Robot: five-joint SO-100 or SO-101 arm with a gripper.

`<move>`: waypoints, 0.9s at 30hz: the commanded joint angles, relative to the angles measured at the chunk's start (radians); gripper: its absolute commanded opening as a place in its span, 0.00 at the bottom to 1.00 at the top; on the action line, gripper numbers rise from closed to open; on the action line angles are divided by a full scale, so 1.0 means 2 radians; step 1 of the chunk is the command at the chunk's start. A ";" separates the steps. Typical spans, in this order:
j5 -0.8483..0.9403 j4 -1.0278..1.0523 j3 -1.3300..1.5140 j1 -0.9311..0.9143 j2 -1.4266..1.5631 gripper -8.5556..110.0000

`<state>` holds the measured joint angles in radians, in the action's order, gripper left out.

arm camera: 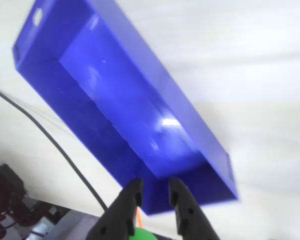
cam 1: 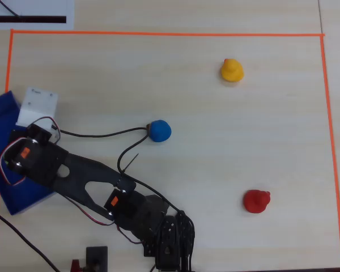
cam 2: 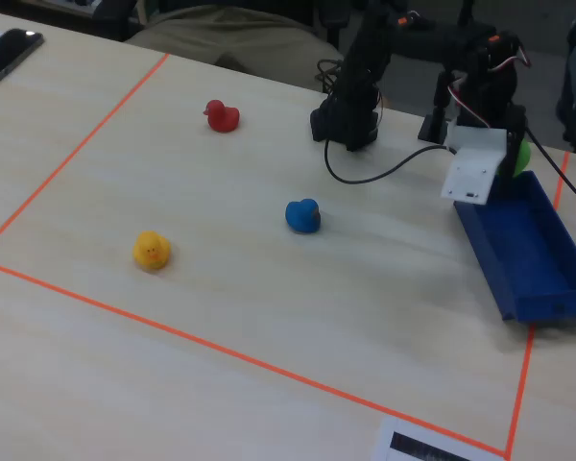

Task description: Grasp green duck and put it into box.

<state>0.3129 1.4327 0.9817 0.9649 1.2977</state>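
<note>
The green duck [cam 2: 522, 156] sits between my gripper's [cam 2: 515, 161] black jaws, above the far end of the box [cam 2: 533, 254]. In the wrist view only the duck's green top [arm camera: 143, 235] shows at the bottom edge, low between the two fingers; my gripper [arm camera: 155, 184] is shut on it. The box, a long blue tray [arm camera: 190, 117] with low walls, lies just below and ahead of the fingertips, and nothing lies in the part that shows. In the overhead view the arm and its white camera mount [cam 1: 38, 105] cover the gripper and the duck; the box [cam 1: 3, 110] shows beneath them at the left edge.
A yellow duck [cam 1: 232, 70], a red duck [cam 1: 256, 200] and a blue duck [cam 1: 159, 130] stand on the wooden table inside an orange tape border [cam 1: 158, 34]. A black cable [cam 1: 102, 135] runs from the arm toward the blue duck. The arm's base [cam 2: 346, 120] stands at the far edge.
</note>
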 commanded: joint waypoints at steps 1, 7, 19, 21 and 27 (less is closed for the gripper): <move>0.001 -0.021 -0.084 0.011 -0.047 0.07; -0.015 -0.051 -0.085 0.030 -0.117 0.08; -0.003 -0.051 -0.105 0.064 -0.159 0.43; 0.015 -0.041 -0.109 0.060 -0.160 0.48; 0.040 0.017 -0.081 0.006 -0.069 0.08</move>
<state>0.3574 1.4174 0.8115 1.0584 0.9756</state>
